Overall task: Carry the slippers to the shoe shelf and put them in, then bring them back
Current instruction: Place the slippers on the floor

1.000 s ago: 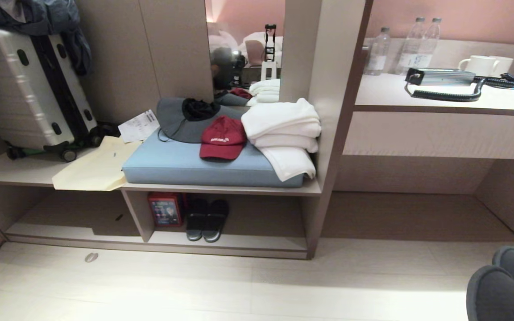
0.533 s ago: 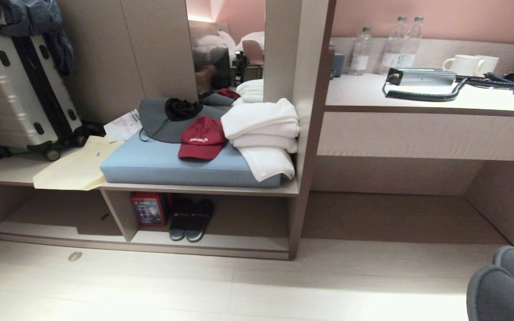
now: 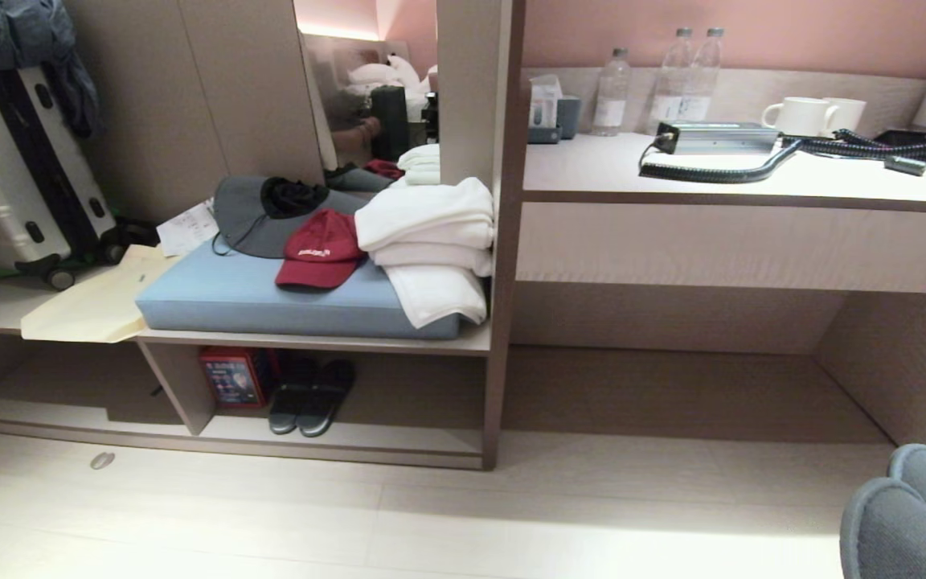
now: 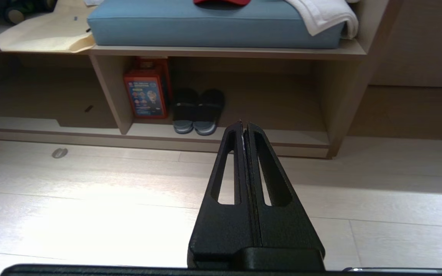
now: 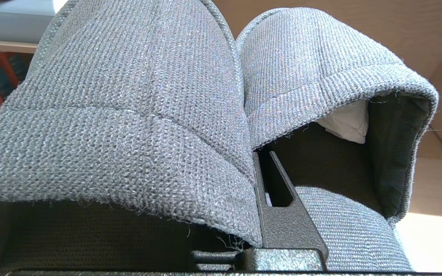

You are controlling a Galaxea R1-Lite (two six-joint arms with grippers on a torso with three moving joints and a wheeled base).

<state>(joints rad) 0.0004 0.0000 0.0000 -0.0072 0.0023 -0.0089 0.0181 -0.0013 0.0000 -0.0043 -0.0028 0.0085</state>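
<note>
You have the slippers [image 5: 136, 96] clamped in the right gripper [image 5: 278, 191], its fingers pressed together on the inner sides of the pair. They sit side by side with rounded toes pointing away from the wrist, long axis running toward the furniture ahead. In the head view only their toes [image 3: 913, 515] show, at the near right corner over the pale floor [image 3: 431, 515].

The shoe shelf [image 3: 334, 438] lies far and to the left, under the blue cushion [image 3: 270, 297]. A black pair of sandals [image 3: 310, 398] and a red box [image 3: 230, 375] fill its left part beside the upright divider [image 3: 178, 386]; the right part, up to the tall side panel [image 3: 499, 322], is open room (the low front lip runs the whole width). Bare floor lies between you and that lip.

The left gripper [image 4: 244, 124] hangs above the floor with its fingers pressed shut, holding nothing, aimed roughly at the sandals [image 4: 198, 111]. Only that wrist view shows it; the head view shows neither arm. The right wrist view is almost wholly filled by slipper fabric.
</note>
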